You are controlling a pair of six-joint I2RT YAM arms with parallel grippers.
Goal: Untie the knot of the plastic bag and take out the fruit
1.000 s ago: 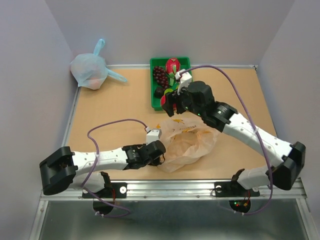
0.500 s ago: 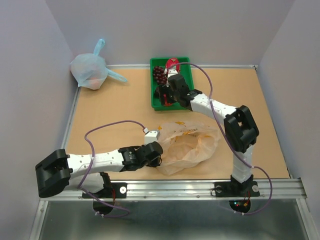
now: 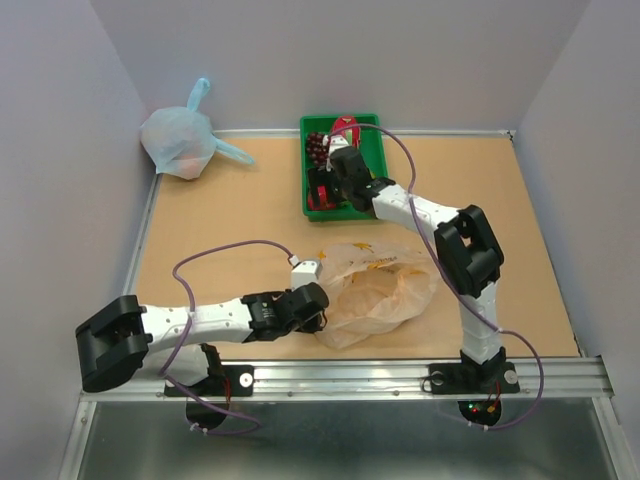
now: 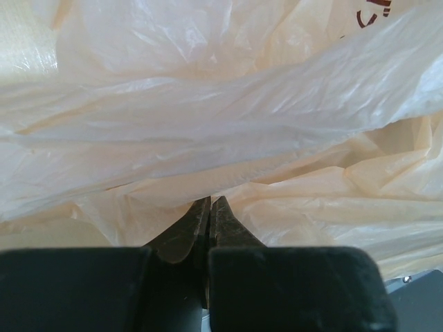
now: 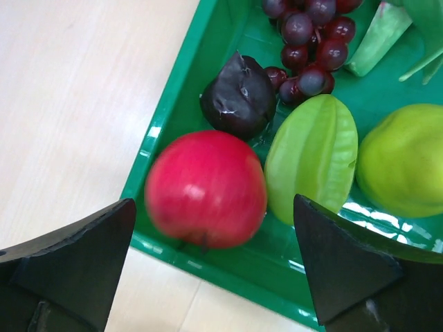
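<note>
Over green tray, right claw spread — apple beneath, seemingly loose.

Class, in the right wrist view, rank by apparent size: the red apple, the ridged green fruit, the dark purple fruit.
1. red apple
2. ridged green fruit, nearly as large
3. dark purple fruit, smallest

crumpled peach plastic bag lies slack, seemingly empty; the fruit sits in a green tray

Tan wooden tabletop; plain pale lilac walls left, far, right; metal rail along near edge.
</note>
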